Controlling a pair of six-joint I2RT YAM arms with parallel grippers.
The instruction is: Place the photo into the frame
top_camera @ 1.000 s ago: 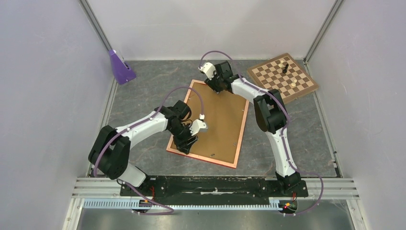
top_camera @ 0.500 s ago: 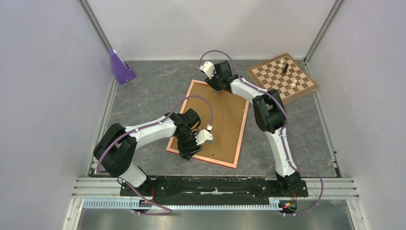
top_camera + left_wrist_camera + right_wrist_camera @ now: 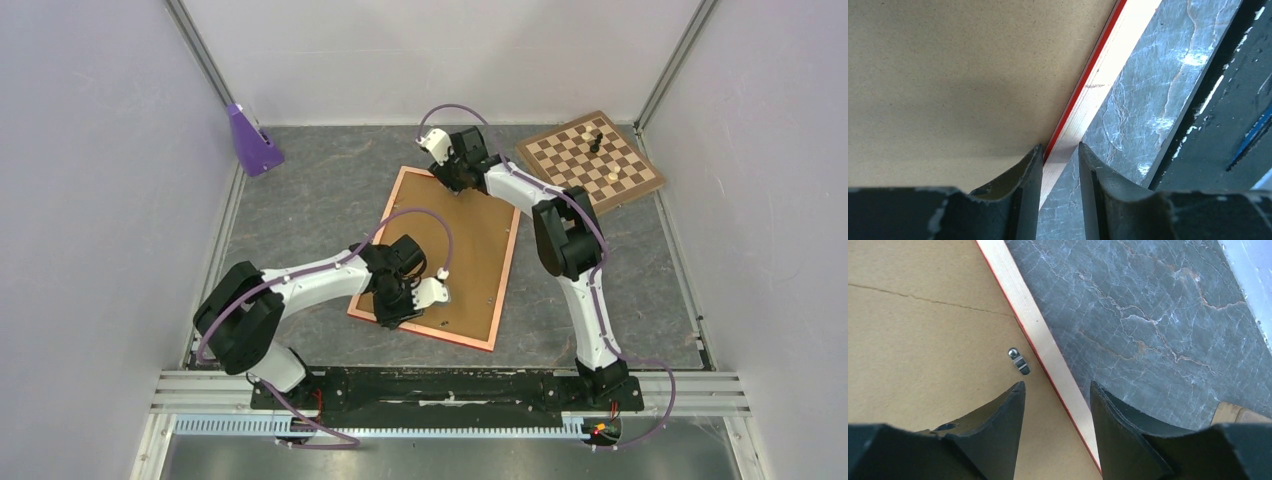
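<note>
Your left gripper (image 3: 1060, 146) straddled the frame (image 3: 1105, 75) (whether clamped, I cannot tell). Your right gripper (image 3: 1057, 383) hung parted, empty.

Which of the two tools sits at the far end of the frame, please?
The right tool, nearer the chessboard; the left tool instead straddles the near left edge of the frame.

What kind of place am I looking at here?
Probably a robotics lab test cell: pale panel walls box in a grey marbled tabletop, and two white-and-black robot arms are bolted to a metal rail at its near edge.
</note>
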